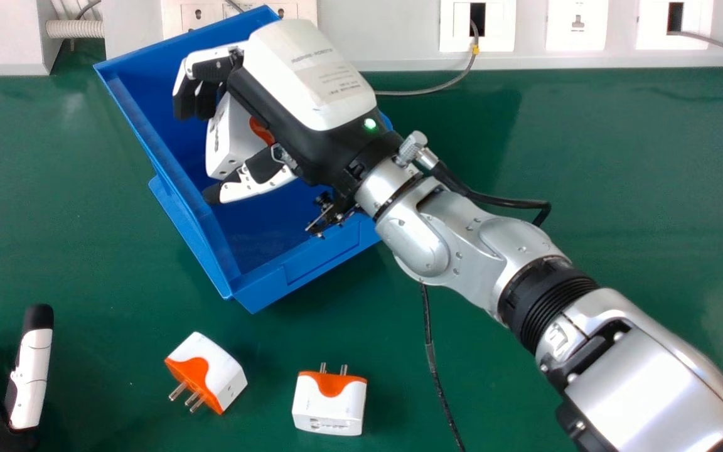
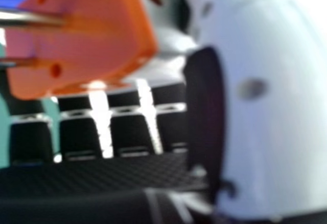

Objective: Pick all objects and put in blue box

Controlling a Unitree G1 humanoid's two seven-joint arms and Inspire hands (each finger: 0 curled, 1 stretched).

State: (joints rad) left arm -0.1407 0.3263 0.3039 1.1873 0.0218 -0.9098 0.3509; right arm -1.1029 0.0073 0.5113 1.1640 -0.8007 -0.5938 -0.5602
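Two plugs [image 1: 220, 370] [image 1: 329, 405] on counter [image 1: 587, 188], off near corner of box [image 1: 321, 258]. Third plug [image 1: 230, 141] pinched in right hand [image 1: 305, 75] over box, toward counter's far edge. Best lowered inside walls, then released. Left hand [image 1: 31, 376] relaxed.

Looks like a lab or workshop bench: green work surface [image 1: 619, 188], wall sockets [image 1: 577, 25], grey cables [image 1: 437, 88].
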